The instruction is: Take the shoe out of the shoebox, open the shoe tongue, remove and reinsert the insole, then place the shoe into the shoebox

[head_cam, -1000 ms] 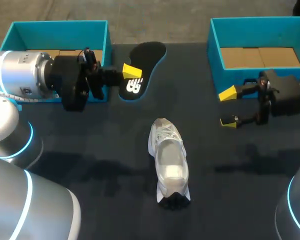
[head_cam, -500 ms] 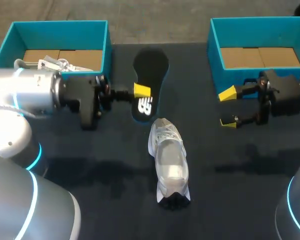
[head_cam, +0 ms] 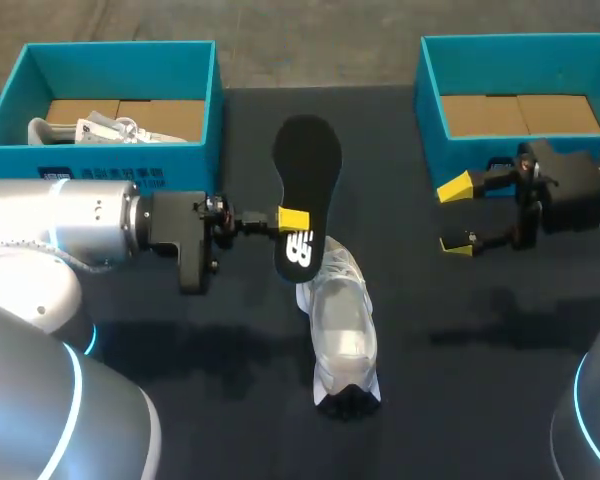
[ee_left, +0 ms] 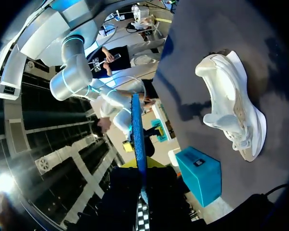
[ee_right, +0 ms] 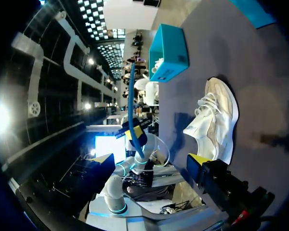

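On the near half of the table [head_cam: 460, 390] the white shoe [head_cam: 342, 330] lies on its sole, out of its box, its laced end towards the far side and its mouth open upward. Just beyond that laced end, the left gripper [head_cam: 293, 220] is clamped on the black insole [head_cam: 307, 170]. It grips the insole at one edge near the printed heel, so the heel end overlaps the front of the shoe and the toe end points off towards the far edge. The left wrist view shows the insole edge-on, standing ahead of the fingers, with the shoe off to one side on the cloth. Level with it, well to the right, the right gripper [head_cam: 457, 215] hangs with its yellow tips apart, holding nothing. Farthest off stand two teal boxes: the left shoebox [head_cam: 115, 47], with something white inside that looks like another shoe, and the right shoebox [head_cam: 520, 40], showing bare cardboard. The step in hand appears to be reinserting the insole. Next the insole probably has to be turned into line with the shoe's length and fed toe-first under the tongue. The idle right gripper may need to steady the shoe or hold the tongue back.
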Available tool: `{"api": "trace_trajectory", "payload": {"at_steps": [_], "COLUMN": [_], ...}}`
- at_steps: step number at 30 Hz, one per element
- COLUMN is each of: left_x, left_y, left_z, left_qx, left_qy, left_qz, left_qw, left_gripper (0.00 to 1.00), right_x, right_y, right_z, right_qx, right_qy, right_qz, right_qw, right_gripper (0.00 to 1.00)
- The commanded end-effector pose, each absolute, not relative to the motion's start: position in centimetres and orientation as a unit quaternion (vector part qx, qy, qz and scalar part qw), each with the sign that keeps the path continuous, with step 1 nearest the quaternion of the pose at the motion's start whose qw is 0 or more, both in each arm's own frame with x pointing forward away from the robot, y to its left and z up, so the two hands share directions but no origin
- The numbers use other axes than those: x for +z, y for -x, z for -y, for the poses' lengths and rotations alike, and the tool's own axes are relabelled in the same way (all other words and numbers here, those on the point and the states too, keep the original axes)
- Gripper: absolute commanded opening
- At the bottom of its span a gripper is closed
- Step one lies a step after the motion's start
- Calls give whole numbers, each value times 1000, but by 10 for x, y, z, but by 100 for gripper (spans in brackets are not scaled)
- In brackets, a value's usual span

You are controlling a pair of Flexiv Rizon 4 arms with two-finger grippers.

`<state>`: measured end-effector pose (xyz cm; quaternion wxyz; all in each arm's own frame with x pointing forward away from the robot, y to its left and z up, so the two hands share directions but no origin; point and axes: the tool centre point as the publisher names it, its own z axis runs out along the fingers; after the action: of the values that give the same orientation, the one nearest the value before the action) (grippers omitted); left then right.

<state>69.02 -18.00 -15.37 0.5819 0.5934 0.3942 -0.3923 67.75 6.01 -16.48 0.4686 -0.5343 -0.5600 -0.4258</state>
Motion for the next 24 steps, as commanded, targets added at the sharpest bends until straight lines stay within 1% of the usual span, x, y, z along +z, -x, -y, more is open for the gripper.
{"api": "trace_trajectory", "payload": {"at_steps": [1,10,12,16,24], "left_x": [-158,-160,-160,-160,-160], "left_y": [-695,-698,-698,-698,-698], "left_z": [175,172,172,172,172], "left_qx": [-404,-416,-416,-416,-416], "left_qy": [-585,-577,-577,-577,-577], "left_qz": [-394,-398,-398,-398,-398], "left_qw": [582,579,579,579,579], "left_gripper": [0,0,0,0,0], "right_x": [-165,-165,-158,-152,-158], "right_y": [-677,-677,-689,-710,-730], "right_z": [-61,-61,-70,-89,-122], "right_qx": [-426,-426,-440,-452,-452], "right_qy": [536,536,532,520,498], "right_qz": [560,560,568,583,608], "right_qw": [467,467,448,431,422], "right_gripper": [100,100,100,100,100]}}
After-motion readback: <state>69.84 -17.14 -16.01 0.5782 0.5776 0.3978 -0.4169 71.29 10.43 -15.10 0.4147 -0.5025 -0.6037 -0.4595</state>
